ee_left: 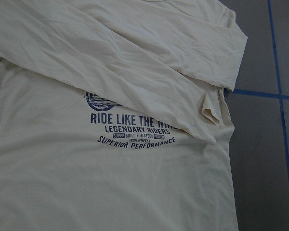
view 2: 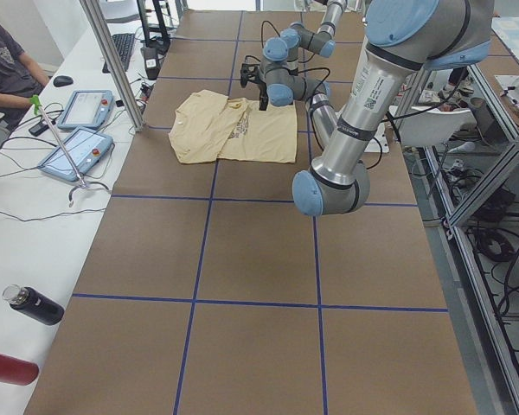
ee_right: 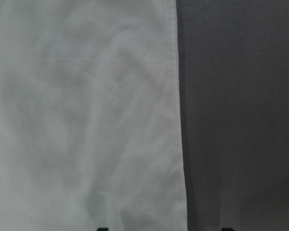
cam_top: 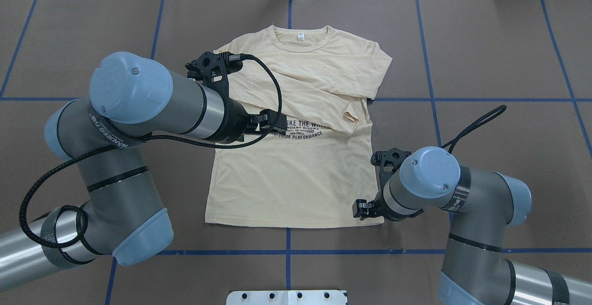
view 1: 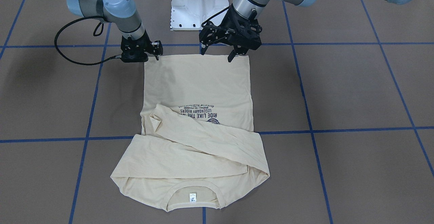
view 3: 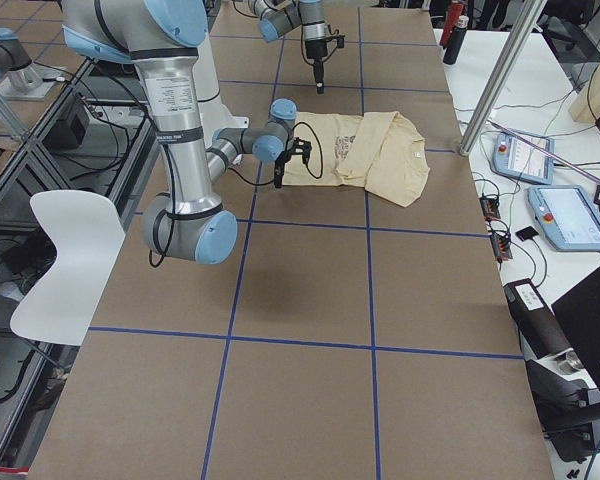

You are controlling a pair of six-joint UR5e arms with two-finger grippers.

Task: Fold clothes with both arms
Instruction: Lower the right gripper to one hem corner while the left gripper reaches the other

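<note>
The cream-yellow T-shirt (view 1: pixel 196 85) lies flat, print up, with both long sleeves folded across the chest. Its collar and white neck label (cam_top: pixel 301 36) are at the far side and its hem faces the robot. My left gripper (view 1: pixel 217 55) is open and empty, raised above the shirt. Its wrist view looks down on the navy print (ee_left: pixel 132 130). My right gripper (view 1: pixel 153 55) is low at the hem's right corner (cam_top: pixel 377 219). It is open, with its fingertips on either side of the shirt's side edge (ee_right: pixel 179 115).
The white pedestal base (view 1: pixel 199 3) stands behind the hem. Blue tape lines (cam_top: pixel 462 99) cross the brown tabletop. In the exterior left view an operator (view 2: pixel 4 60), control tablets (view 2: pixel 78 130) and bottles (view 2: pixel 35 304) sit along the far side.
</note>
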